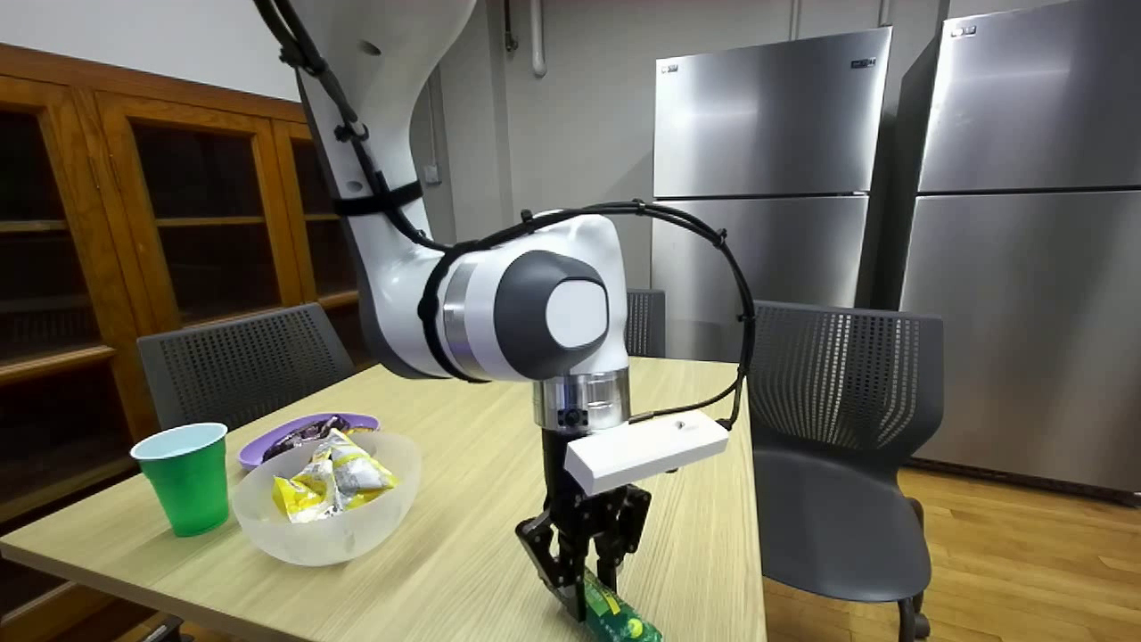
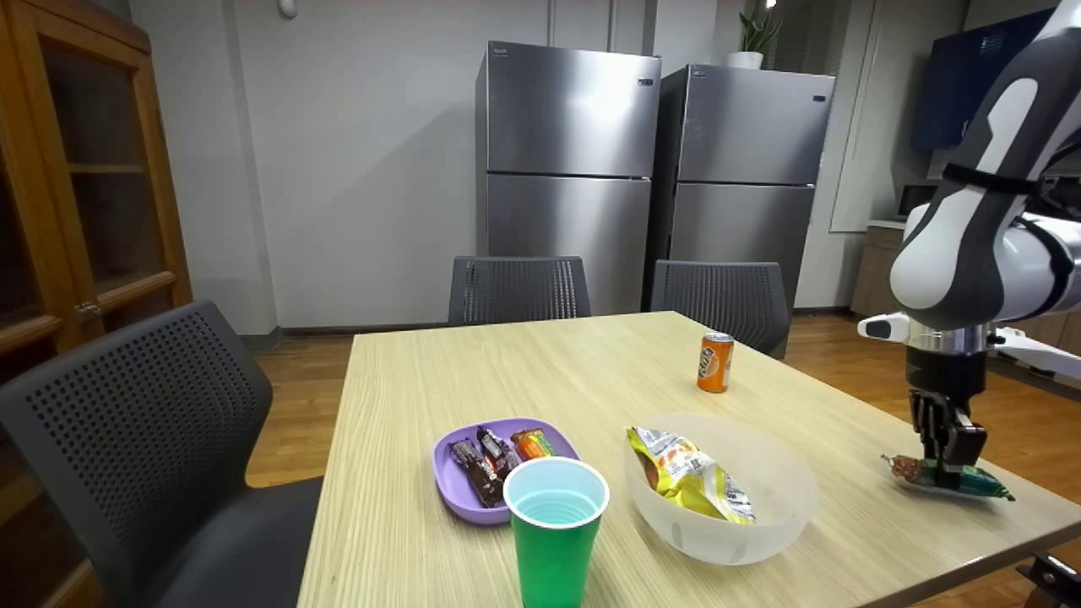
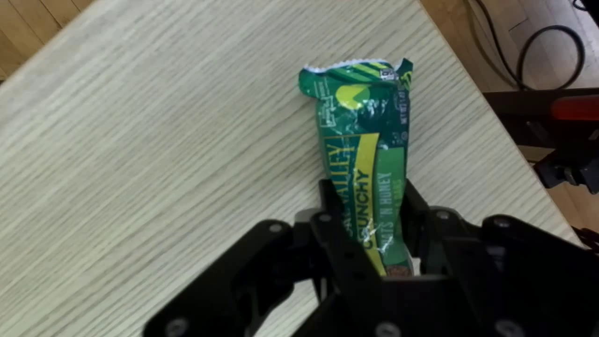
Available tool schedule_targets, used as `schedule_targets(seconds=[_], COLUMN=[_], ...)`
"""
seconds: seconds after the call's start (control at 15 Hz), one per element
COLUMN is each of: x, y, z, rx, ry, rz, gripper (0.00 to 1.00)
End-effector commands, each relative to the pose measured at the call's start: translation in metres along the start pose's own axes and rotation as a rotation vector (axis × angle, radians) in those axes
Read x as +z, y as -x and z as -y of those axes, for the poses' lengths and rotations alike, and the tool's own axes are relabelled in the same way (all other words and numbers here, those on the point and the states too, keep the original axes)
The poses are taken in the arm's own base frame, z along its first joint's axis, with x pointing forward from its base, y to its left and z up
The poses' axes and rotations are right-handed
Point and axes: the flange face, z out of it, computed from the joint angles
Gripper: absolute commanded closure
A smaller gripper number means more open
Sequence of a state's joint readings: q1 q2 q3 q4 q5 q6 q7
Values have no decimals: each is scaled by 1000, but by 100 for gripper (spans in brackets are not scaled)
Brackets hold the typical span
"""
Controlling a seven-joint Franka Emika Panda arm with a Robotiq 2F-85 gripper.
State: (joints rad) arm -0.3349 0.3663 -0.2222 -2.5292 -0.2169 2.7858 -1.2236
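Observation:
A green granola bar [image 3: 365,117] in a shiny wrapper with a yellow stripe lies on the pale wood table [image 3: 187,164], close to the table's edge. It also shows in both exterior views [image 1: 621,617] [image 2: 984,483]. My gripper [image 3: 368,192] points down with its black fingers on the two long sides of the bar, and both appear to press against the wrapper. The gripper also shows in both exterior views [image 1: 590,596] [image 2: 947,478]. The bar seems to rest on the table or just above it. Its rear end is hidden under the gripper in the wrist view.
A frosted bowl [image 2: 735,545] holds yellow snack bags [image 2: 688,473]. Beside it are a green cup [image 2: 553,566] and a purple plate [image 2: 442,464] with wrapped sweets [image 2: 477,473]. An orange can [image 2: 715,363] stands farther back. Dark chairs [image 1: 842,401] surround the table.

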Motion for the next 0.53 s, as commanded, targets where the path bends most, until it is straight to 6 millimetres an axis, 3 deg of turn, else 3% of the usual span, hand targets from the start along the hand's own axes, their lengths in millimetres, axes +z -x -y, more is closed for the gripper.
schedule_targets(seconds=[0.0, 0.27, 0.47], x=[-34, -63, -87], y=[-2, -25, -54], z=[4, 10, 14], rx=[30, 60, 86], ry=[-15, -45, -64], rz=[-24, -69, -107], gripper=[91, 91, 91])
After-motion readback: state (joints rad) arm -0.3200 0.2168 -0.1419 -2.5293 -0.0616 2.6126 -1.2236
